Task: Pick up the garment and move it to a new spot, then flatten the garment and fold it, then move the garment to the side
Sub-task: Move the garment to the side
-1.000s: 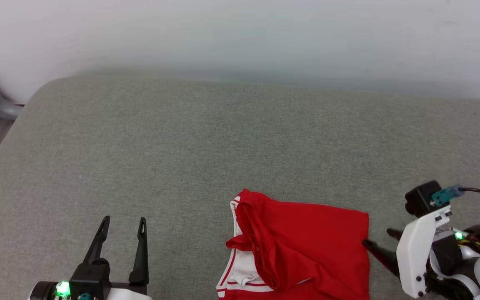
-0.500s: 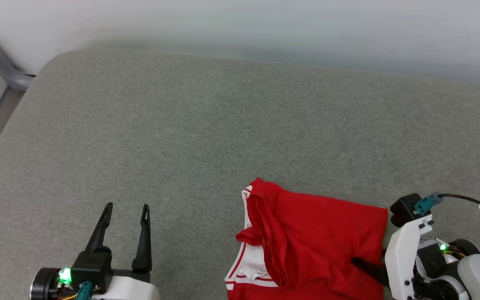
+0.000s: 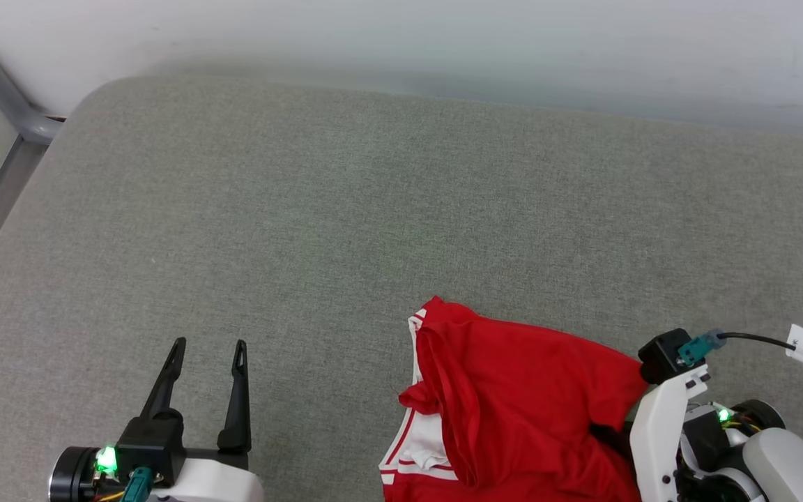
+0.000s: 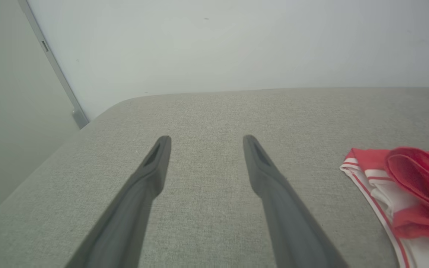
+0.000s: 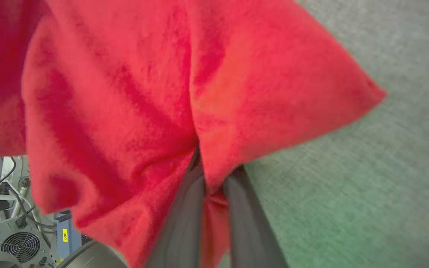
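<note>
Since a second ago the right gripper [image 3: 607, 434] has pushed in from beside the garment [image 3: 513, 404] and pinched its near edge, which now humps up off the grey cushion [image 3: 304, 244]. The striped sleeve end points away from that hand, so the long axis looks hand-to-hand, though it's partly cropped. The left gripper [image 3: 208, 348] sits well apart, fingers spread.

Left wrist view: the garment [image 4: 404, 193] lies off to the right of the left gripper [image 4: 207, 143], which is wide open and idle.

Right wrist view: the right gripper [image 5: 210, 193] is clamped on a red fold of the garment [image 5: 125, 93], probably ready to lift it.

Head cam: high, angled forward and down over the grey upholstered surface [image 3: 346, 209] toward the white wall [image 3: 443, 42]. Left wrist cam: raised well above surface, facing wall along the left gripper [image 4: 206, 139]. Right wrist cam: close up against the red jersey [image 5: 125, 74]. All three share jersey and surface
</note>
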You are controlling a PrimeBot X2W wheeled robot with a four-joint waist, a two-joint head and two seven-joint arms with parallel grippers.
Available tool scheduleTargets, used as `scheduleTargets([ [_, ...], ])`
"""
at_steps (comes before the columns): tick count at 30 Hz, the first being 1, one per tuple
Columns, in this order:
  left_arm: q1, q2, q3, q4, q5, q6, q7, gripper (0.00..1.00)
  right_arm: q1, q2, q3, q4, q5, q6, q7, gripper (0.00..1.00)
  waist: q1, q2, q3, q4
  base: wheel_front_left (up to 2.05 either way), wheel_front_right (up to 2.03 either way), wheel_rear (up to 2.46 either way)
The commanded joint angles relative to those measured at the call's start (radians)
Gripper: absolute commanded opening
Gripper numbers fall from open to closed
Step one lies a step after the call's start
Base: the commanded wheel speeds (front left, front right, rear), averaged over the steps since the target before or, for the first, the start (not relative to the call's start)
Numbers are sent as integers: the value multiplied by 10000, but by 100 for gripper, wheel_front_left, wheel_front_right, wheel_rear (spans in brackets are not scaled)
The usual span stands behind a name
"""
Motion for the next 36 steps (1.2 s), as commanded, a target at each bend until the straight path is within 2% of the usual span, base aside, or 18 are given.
scheduleTargets([
  [1, 71, 7, 55, 41, 9, -46, -22, 100, 108, 125, 288, 127, 60, -10, -180, 0, 1, 0, -77, -46, 0, 0, 0],
  [11, 305, 11, 185, 17, 2, -27, -22, 100, -463, -487, 192, -918, -151, -12, -1198, 0, 1, 0, -297, -549, 0, 0, 0],
  [17, 312, 3, 315, -103, -30, -41, -22, 100, -881, -1071, 175, -1413, -695, -12, -1380, 0, 1, 0, -129, -1435, 0, 0, 0],
  [25, 59, 67, 504, -418, 47, 27, -22, 100, -1792, -1638, -227, -1541, -1168, -13, -1526, 0, 1, 0, 394, -3084, 0, 0, 0],
  [31, -134, 230, 676, -650, 74, 15, -22, 100, -2360, -1826, -716, -1489, -1369, -12, -1615, 0, 1, 0, 797, -3825, 0, 0, 0],
  [32, -279, 293, 741, -810, 115, 43, -22, 100, -2649, -1942, -1153, -1347, -1496, -12, -1661, 0, 1, 0, 1109, -4032, 0, 0, 0],
  [36, -571, 462, 765, -1048, 153, -23, -22, 100, -3049, -2178, -1704, -1067, -1797, -12, -1683, 0, 1, 0, 1593, -4062, 0, 0, 0],
])
